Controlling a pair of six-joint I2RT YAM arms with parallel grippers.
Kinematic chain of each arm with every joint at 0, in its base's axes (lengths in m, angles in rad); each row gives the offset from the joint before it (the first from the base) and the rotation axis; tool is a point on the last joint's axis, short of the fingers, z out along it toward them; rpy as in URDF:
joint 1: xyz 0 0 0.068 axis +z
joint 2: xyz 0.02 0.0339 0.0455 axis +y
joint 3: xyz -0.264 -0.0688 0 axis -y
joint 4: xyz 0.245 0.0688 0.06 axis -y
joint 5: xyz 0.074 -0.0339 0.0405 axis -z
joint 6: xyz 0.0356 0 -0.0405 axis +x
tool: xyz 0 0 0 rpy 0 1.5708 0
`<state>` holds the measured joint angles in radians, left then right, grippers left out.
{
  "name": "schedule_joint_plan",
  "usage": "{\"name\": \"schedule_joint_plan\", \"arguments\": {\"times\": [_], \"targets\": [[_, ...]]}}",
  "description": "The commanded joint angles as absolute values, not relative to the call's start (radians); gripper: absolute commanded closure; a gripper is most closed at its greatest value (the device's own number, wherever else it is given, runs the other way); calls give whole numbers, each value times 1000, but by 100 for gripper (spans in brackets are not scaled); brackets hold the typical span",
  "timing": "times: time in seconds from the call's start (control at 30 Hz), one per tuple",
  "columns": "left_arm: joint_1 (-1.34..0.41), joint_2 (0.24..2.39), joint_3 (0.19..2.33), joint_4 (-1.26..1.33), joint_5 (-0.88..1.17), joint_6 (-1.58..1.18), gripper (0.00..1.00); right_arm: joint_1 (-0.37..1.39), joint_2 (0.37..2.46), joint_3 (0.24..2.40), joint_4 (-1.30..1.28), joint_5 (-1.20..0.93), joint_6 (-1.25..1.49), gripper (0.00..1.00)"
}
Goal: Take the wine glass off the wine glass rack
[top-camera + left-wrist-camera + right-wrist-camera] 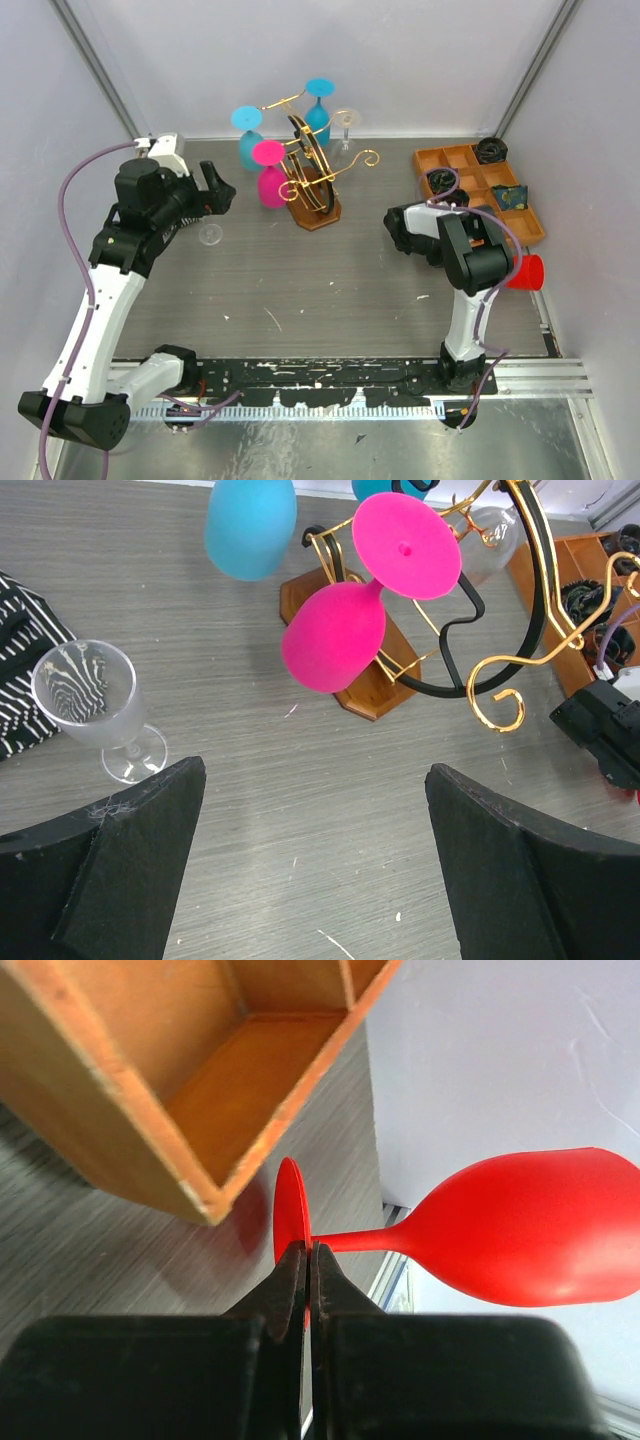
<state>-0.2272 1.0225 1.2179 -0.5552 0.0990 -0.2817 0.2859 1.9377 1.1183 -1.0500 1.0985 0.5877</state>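
The red wine glass was found off the wine glass rack (upper centre of the top view), pinched by its foot in the right gripper beside the orange tray at right. The left gripper was held spread and empty. Only the set-down was judged left.

From where I stand, a grey wood-grain tabletop sits boxed in by 3 plain pale walls: a back wall, a left wall and a right wall. 2 slim metal posts rise at the back corners, a left strut and a right strut. Along the near edge lies a black strip, scuffed white, on a silver rail. The light is even and soft, the shadows faint.
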Motion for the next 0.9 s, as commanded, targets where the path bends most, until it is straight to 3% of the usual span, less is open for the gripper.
{"name": "schedule_joint_plan", "arguments": {"times": [0.0, 0.4, 0.77, 0.8, 0.87], "targets": [[-229, 1000, 1197, -550, 102, -266, 2, 307, 1927, 1156, -998, 1060, 546, 99], [-229, 987, 1190, -559, 90, -259, 2, 387, 2138, 1236, -1009, 976, 606, 99], [-231, 990, 1180, -553, 88, -259, 2, 399, 2149, 1191, -916, 896, 620, 99], [-231, 990, 1180, -553, 88, -259, 2, 401, 2154, 1188, -911, 889, 621, 97], [-231, 989, 1178, -553, 87, -259, 2, 409, 2173, 1192, -918, 879, 627, 66]]}}
